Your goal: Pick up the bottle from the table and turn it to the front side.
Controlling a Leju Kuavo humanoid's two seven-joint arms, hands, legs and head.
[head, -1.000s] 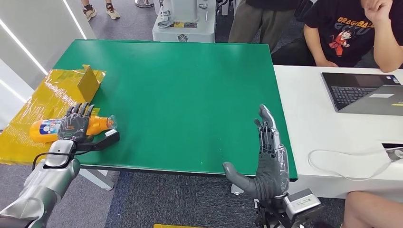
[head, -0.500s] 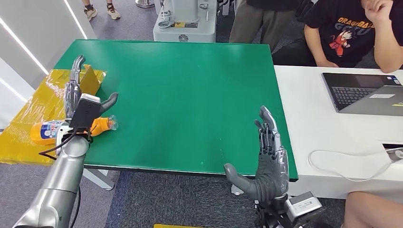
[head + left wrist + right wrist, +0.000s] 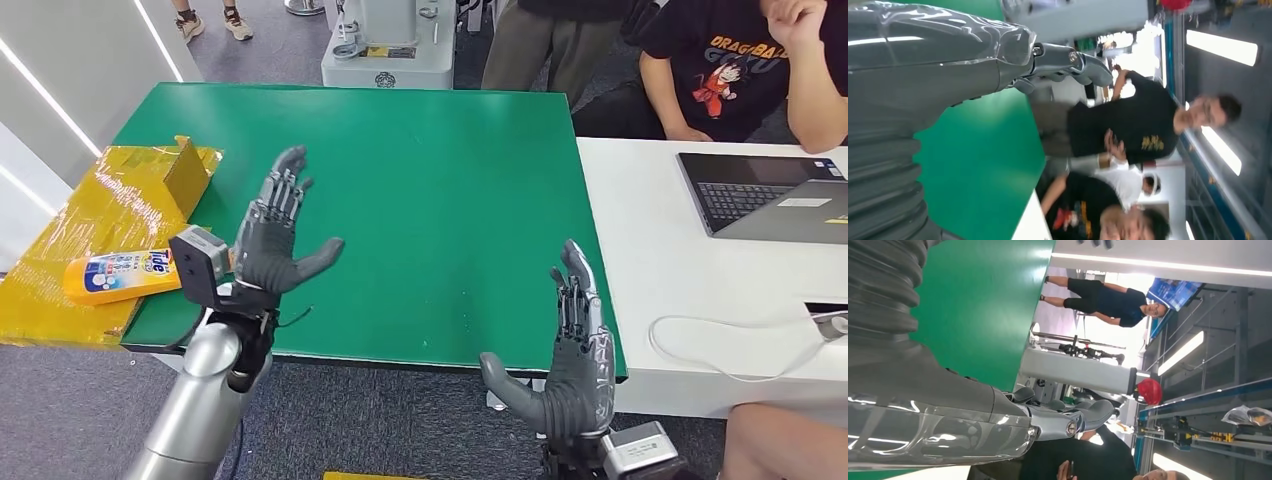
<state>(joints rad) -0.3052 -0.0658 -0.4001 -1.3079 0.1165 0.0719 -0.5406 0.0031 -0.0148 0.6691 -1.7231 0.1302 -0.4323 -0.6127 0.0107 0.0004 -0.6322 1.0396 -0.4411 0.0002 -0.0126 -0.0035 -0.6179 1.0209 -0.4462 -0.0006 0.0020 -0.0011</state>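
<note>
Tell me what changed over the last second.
The left hand let go of the orange bottle, rose and swung right over the green table, fingers spread. The bottle stayed lying on the yellow sheet, its label now uncovered. The right hand stayed open, barely shifting.

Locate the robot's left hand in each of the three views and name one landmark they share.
Head view: left hand raised over the near left part of the table, fingers apart, holding nothing; the orange bottle lies to its left.
Left wrist view: its grey cover and thumb run in from the left edge.
Right wrist view: not in it.
Shared landmark: the green table.
</note>
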